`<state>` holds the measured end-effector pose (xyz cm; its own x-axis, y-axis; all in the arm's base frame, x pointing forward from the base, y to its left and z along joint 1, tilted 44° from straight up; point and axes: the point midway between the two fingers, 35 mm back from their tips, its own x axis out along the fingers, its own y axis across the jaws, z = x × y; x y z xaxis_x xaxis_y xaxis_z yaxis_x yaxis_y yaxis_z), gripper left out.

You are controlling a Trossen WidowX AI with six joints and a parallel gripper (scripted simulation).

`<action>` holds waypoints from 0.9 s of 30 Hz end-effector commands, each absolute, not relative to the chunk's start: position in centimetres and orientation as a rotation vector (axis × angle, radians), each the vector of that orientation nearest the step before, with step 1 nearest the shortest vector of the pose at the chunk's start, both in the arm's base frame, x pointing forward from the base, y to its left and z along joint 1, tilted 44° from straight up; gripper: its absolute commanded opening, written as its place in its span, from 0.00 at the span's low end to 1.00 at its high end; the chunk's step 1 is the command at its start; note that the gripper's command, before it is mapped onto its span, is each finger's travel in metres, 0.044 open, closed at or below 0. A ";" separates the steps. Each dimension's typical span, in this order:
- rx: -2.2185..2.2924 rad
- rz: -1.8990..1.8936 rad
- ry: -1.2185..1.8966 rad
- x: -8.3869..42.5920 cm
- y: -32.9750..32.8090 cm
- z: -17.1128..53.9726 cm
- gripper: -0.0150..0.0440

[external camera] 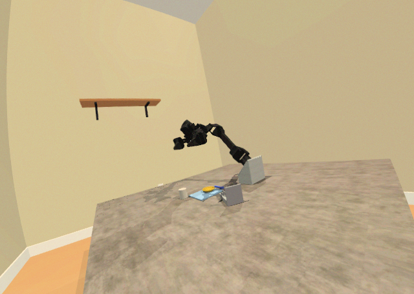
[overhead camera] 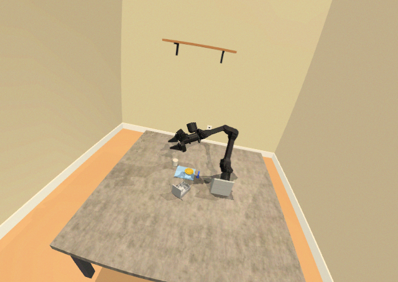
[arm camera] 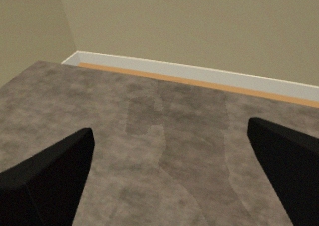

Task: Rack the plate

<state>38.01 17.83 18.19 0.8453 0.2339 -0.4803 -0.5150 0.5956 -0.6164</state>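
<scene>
A yellow plate [overhead camera: 188, 171] [external camera: 208, 189] lies flat on a light blue mat [overhead camera: 180, 173] [external camera: 199, 195]. The small grey dish rack [overhead camera: 176, 191] [external camera: 233, 194] stands on the table beside the mat, with a tall panel at one end. Its slots are too small to make out, and no plate shows in it. My gripper [overhead camera: 169, 144] [external camera: 182, 146] [arm camera: 170, 131] is open and empty, high above the table and well away from plate and rack. In the wrist view neither plate nor rack shows, only table, skirting and wall beyond the fingers.
A white cup [overhead camera: 175, 162] [external camera: 182, 193] stands near the mat's corner. A small blue object [overhead camera: 198, 175] [external camera: 219, 187] is at the mat's other side, towards the grey block [overhead camera: 221, 187] [external camera: 255, 171] at the arm's base. A wooden shelf [overhead camera: 199, 45] [external camera: 120, 102] is on the wall.
</scene>
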 end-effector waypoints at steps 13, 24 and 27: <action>-0.716 0.180 0.851 36.0 10.5 11.1 0.93; -0.681 -0.077 1.130 32.8 4.9 8.3 0.93; -0.680 -0.157 1.198 31.8 3.4 8.0 0.93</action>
